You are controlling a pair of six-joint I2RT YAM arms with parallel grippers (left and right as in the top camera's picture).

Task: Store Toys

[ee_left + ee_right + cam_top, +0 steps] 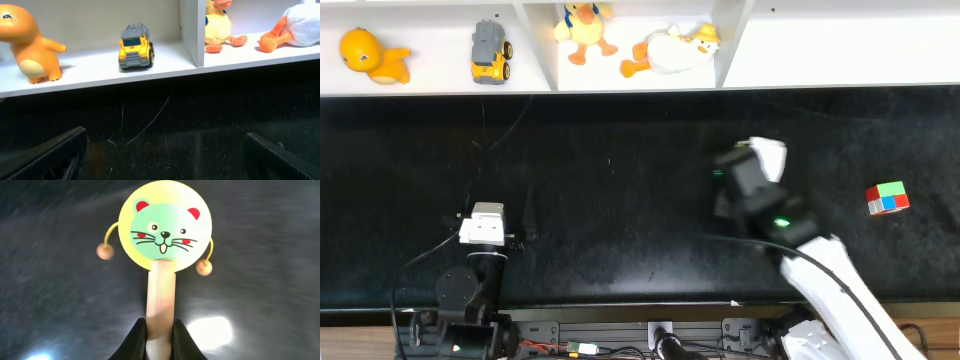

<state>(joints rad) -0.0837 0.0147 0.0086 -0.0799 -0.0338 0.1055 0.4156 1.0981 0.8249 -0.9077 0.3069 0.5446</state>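
Observation:
My right gripper is shut on the wooden handle of a rattle drum, a yellow disc with a green cat face and two bead strikers, held above the black mat. From above, the right gripper hangs over the mat's right half. A multicoloured cube lies on the mat at the far right. My left gripper stands open near its base, facing the white shelf. On the shelf are an orange dinosaur, a yellow truck, a yellow duck plush and a white duck plush.
A white divider splits the shelf into compartments; the rightmost compartment holds nothing. Black mat covers the table between shelf and arm bases. Cables run along the front edge.

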